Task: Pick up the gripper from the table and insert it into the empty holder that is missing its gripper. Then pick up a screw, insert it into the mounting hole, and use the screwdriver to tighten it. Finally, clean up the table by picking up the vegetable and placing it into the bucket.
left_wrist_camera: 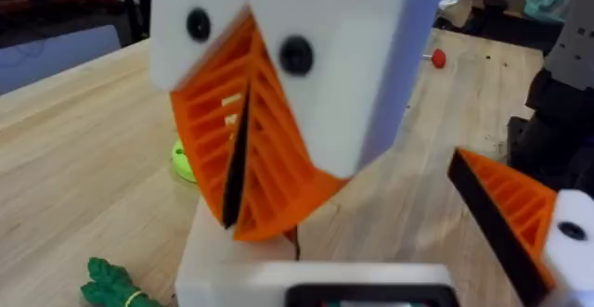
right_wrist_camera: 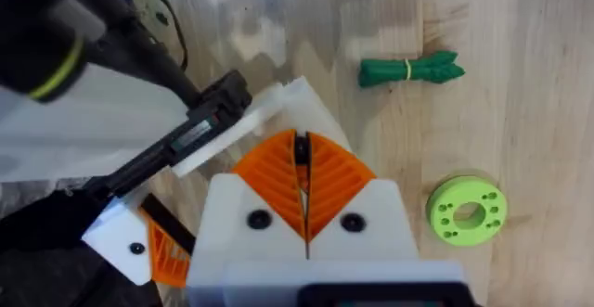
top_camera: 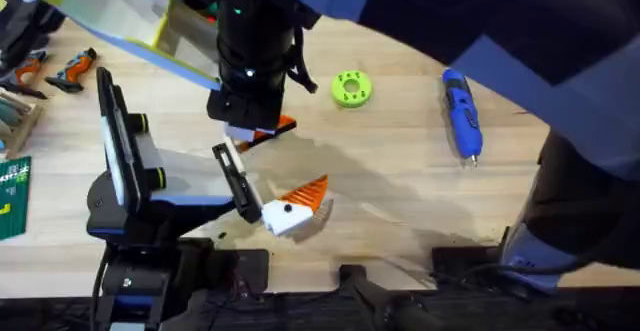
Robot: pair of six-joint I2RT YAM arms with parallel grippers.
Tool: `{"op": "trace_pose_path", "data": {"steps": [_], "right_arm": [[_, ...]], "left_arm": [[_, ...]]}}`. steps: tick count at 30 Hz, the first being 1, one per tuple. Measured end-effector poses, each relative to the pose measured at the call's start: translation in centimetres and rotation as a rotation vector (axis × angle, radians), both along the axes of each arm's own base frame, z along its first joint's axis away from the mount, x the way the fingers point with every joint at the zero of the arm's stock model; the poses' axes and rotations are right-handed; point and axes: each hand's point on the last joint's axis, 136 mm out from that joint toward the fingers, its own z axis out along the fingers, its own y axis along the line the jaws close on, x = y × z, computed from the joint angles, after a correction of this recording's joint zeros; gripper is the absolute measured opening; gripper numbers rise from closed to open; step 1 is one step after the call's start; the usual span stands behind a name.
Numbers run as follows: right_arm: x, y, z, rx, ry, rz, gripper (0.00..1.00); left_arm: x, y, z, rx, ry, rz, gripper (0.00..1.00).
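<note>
We are seeing the right arm reaching across the middle of the table from the right, rising large and dark under the overhead camera. Its wrist is pointing down, and the right gripper (top_camera: 257,131) is hanging just above the wood, beside the left gripper (top_camera: 290,209). The left arm is stretching forward from its base, low over the table, with its wrist lying nearly flat.

In the right wrist view we are finding the right gripper's orange ribbed pads (right_wrist_camera: 274,172) pressed together, leaving a thin dark seam between them. We cannot tell whether anything thin is sitting in that seam. The left gripper is apart.

The vegetable (right_wrist_camera: 408,70) is lying flat on the bare wood as a slim, knobbly, dark-green bundle with a pale band around its middle. It is lying near the lime-green disc (right_wrist_camera: 467,210) but apart from it, and neither gripper is touching it.

The screwdriver (top_camera: 462,111) is lying on the table (top_camera: 400,201) well to the right of both grippers. It is bright blue, and its dark tip is pointing toward the arms' bases.
</note>
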Motion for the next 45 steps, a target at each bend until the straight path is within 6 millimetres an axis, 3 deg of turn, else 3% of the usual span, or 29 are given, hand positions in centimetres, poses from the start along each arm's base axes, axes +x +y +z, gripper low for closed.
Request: {"op": "trace_pose_path", "data": {"steps": [2, 3, 8, 9, 17, 26, 29, 33, 37, 41, 45], "right_arm": [[0.0, 0.0, 0.0, 0.0, 0.0, 0.0, 0.006], [0.0, 0.0, 0.0, -0.001, 0.002, -0.003, 0.065], [0.4, -0.4, -0.1, -0.012, -0.008, -0.01, 0.793], [0.7, -0.5, -0.1, -0.013, -0.011, -0.015, 0.853], [1.3, -1.5, 1.5, 0.022, -0.017, -0.045, 0.878], [3.3, -7.4, 5.1, 0.033, -0.017, -0.186, 0.877], [4.4, -8.1, 5.0, 0.058, -0.028, -0.236, 0.88], [5.7, -9.6, 3.3, 0.096, -0.032, -0.333, 0.879], [6.9, -13.4, 0.9, 0.114, -0.02, -0.524, 0.88], [7.3, -19.9, -0.7, 0.091, -0.01, -0.791, 0.88], [7.0, -25.1, -0.9, 0.101, -0.048, -0.997, 0.88]], "left_arm": [[0.0, 0.0, 0.0, 0.0, 0.0, 0.0, 0.985], [0.0, 0.0, 0.0, 0.0, 0.0, 0.0, 0.986], [0.0, 0.0, 0.0, 0.001, -0.003, 0.0, 0.986], [0.0, 0.0, 0.0, 0.002, -0.003, 0.0, 0.986], [0.0, 0.0, 0.0, 0.003, -0.008, -0.001, 0.986], [0.0, 0.0, 0.0, 0.004, -0.008, -0.001, 0.985], [0.0, 0.0, 0.0, 0.004, -0.008, -0.001, 0.985], [0.0, 0.0, 0.0, 0.004, -0.008, -0.001, 0.985], [0.0, 0.0, 0.0, 0.004, -0.008, -0.001, 0.985], [0.0, 0.0, 0.0, 0.004, -0.008, -0.001, 0.985], [0.0, 0.0, 0.0, 0.004, -0.008, -0.001, 0.985]]}}
